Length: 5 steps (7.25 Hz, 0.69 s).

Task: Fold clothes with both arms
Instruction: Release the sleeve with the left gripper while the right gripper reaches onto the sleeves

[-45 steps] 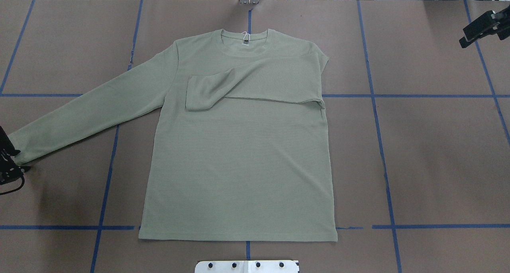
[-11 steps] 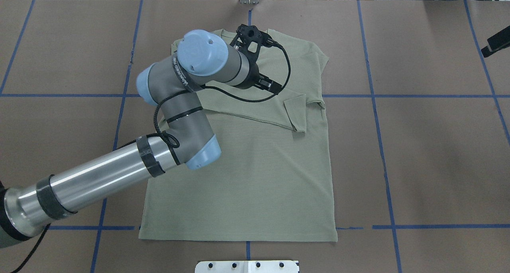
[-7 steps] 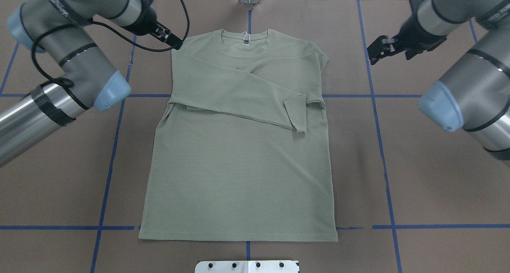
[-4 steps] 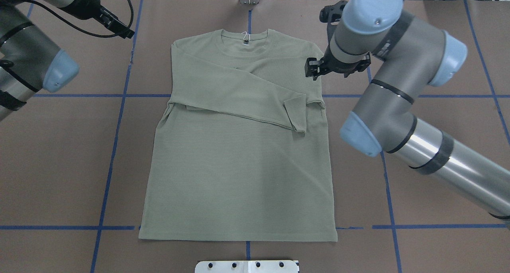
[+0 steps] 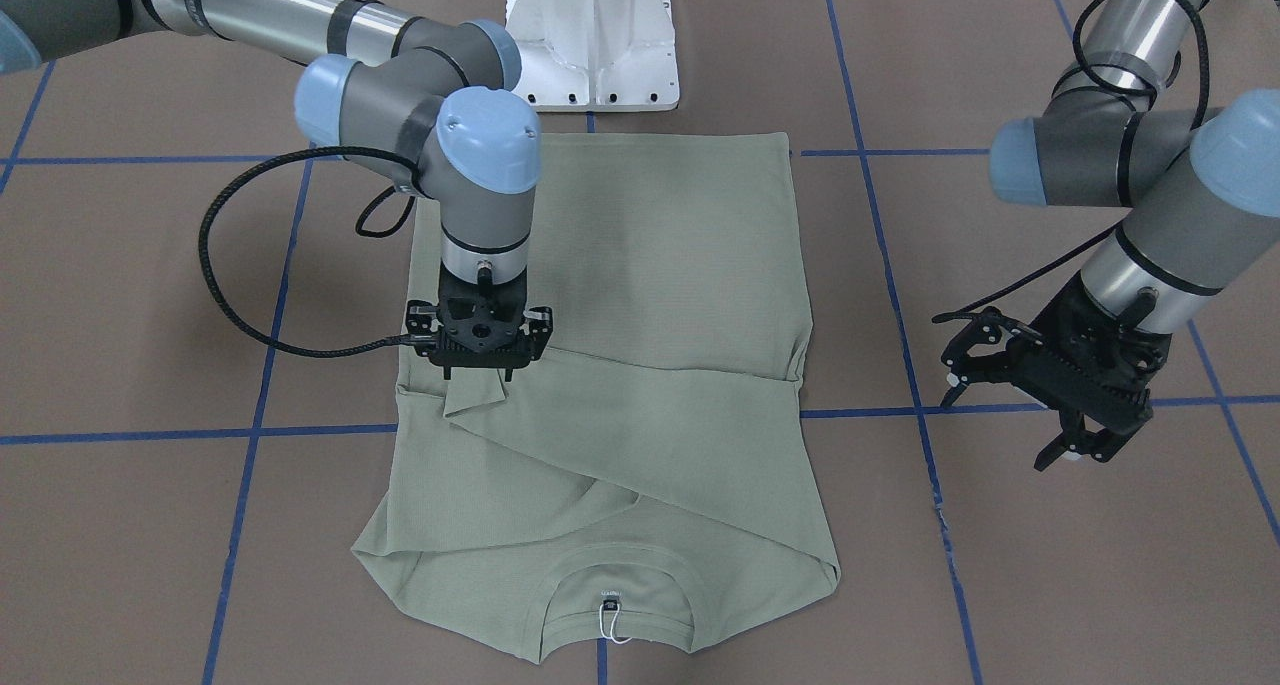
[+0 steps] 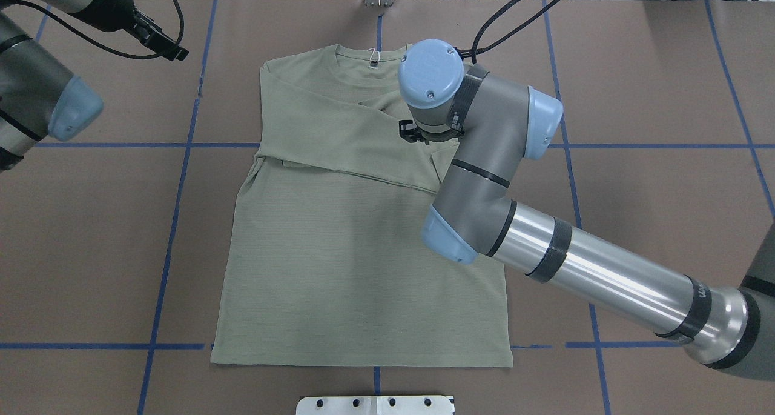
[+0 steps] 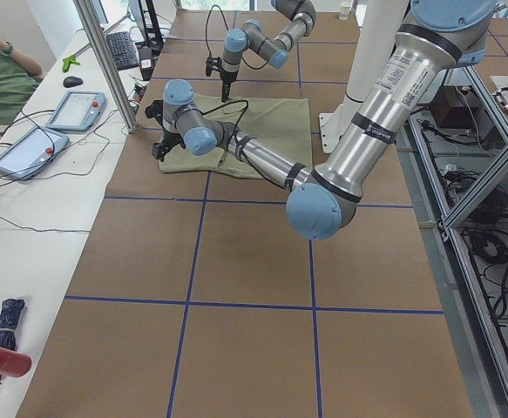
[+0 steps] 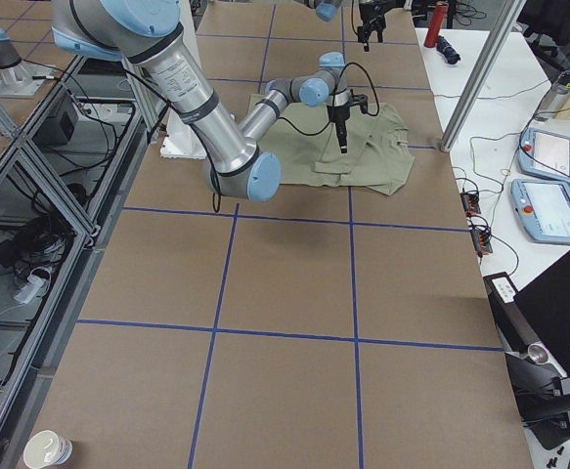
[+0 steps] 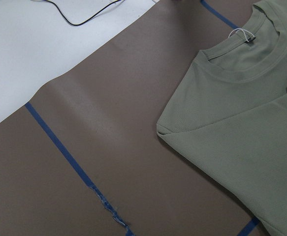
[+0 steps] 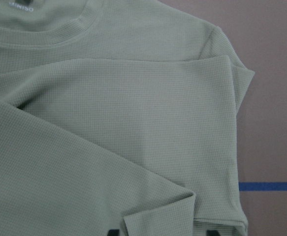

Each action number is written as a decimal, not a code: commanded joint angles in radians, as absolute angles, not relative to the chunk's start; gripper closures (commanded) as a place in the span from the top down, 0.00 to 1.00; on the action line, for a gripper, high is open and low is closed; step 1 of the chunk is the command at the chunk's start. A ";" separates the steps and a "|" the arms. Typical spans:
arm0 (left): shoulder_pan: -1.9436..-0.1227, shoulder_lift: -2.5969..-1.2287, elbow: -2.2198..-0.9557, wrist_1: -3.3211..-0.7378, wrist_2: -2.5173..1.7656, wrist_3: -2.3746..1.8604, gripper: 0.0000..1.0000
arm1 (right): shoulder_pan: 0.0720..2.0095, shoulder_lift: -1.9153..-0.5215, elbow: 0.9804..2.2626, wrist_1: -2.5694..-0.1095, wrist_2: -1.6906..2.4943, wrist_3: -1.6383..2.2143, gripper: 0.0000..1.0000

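Where the top sleeve ends on the chest, the right gripper (image 5: 478, 370) hangs straight down over the shirt (image 6: 363, 269). Its jaws stand apart. In the right wrist view two dark fingertips (image 10: 113, 231) show at the bottom edge, with the cuff (image 10: 158, 216) lying between them. Whether they touch the cloth cannot be told.

The shirt lies flat and face up on the brown counter (image 6: 636, 191), directly under this gripper and spreading out on all sides of it. Both sleeves are folded across the chest. The one beneath the gripper lies on top and slants across the body, and the other runs under it with its fold at the shirt's edge just beside the gripper. The ribbed neck (image 5: 610, 585) and its white tag loop (image 5: 608, 620) lie beyond the gripper, away from the robot. The hem lies behind the gripper, toward the white base (image 5: 595, 55).

The right arm (image 6: 581, 275) crosses above the shirt's lower corner to reach this spot.

The left gripper (image 6: 172, 51) is off the shirt and well apart from the right one, hanging over bare counter out past the shoulder on its own side. Its jaws are wide apart. Its wrist view shows that shoulder corner (image 9: 165, 129) near it, with a blue tape line (image 9: 59, 145) on the counter below.
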<state>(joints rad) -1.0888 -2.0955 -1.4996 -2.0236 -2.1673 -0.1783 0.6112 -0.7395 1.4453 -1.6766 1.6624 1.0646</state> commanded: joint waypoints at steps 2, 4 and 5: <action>-1.089 -2.092 -1.500 -2.025 -2.167 -0.181 1.00 | 0.581 -0.719 1.369 -1.675 1.609 1.072 0.53; -1.088 -2.088 -1.500 -2.025 -2.168 -0.179 1.00 | 0.566 -0.695 1.312 -1.675 1.573 1.072 0.48; -1.088 -2.088 -1.500 -2.025 -2.168 -0.179 1.00 | 0.565 -0.692 1.305 -1.675 1.566 1.072 0.47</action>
